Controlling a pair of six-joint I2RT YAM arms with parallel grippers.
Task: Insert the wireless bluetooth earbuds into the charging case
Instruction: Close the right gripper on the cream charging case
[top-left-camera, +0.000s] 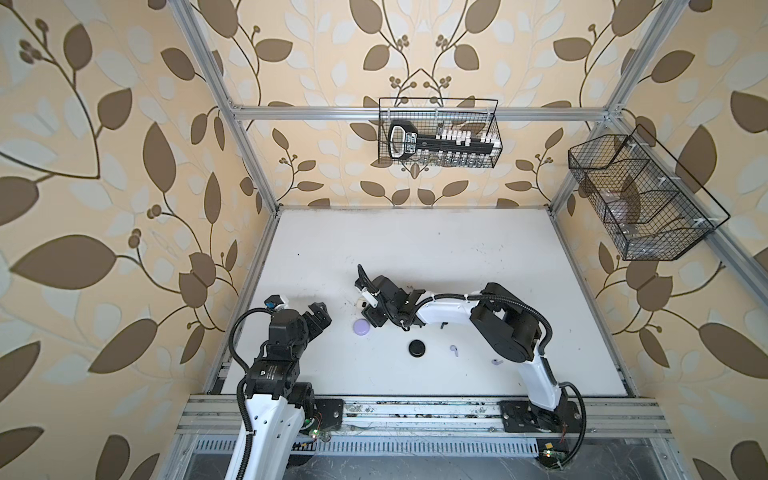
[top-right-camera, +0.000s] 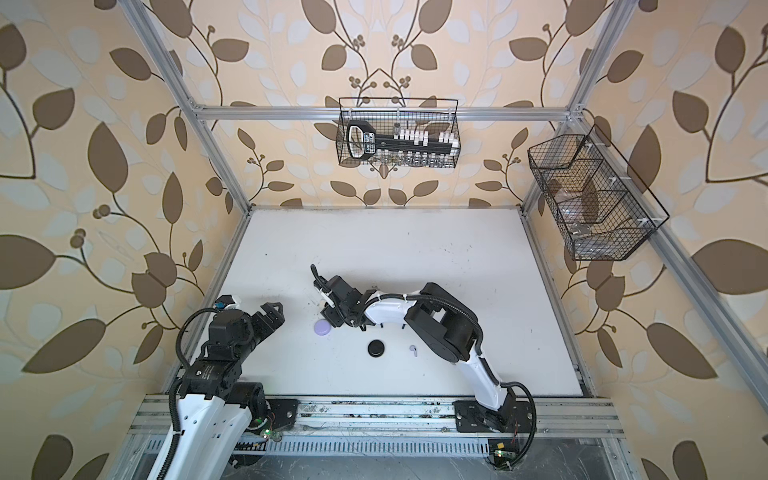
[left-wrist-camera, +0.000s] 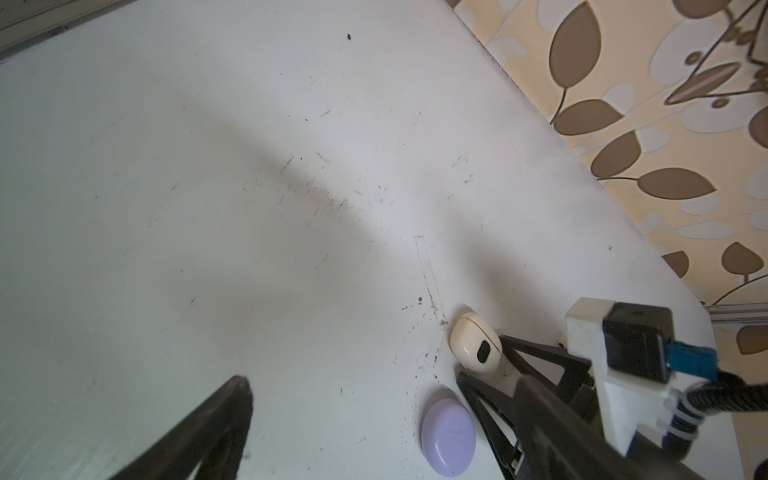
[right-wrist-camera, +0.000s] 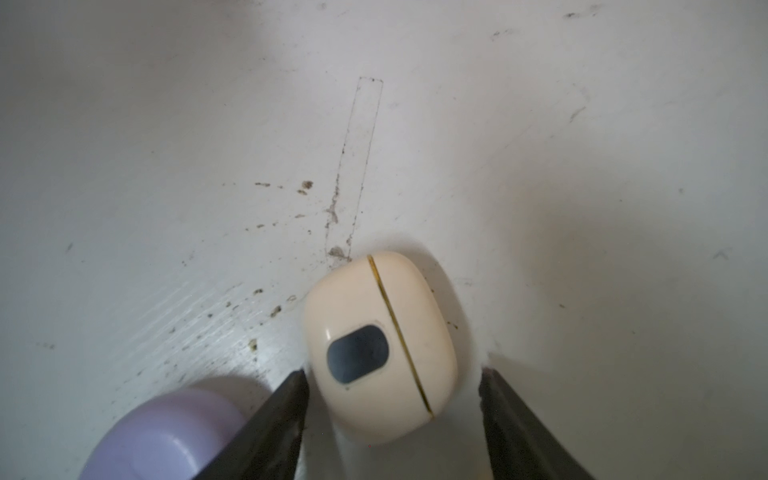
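The cream case (right-wrist-camera: 380, 353) bears a gold seam and dark window, with a lavender case (left-wrist-camera: 448, 440), a black case (top-left-camera: 417, 348), a white table (top-left-camera: 415, 249) and beige wallpaper (top-left-camera: 104, 187) patterned in brown leaves.

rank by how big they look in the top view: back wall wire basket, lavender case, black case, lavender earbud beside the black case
1. back wall wire basket, by far the largest
2. lavender case and black case: look about alike, so not ranked against each other
3. lavender earbud, much the smallest
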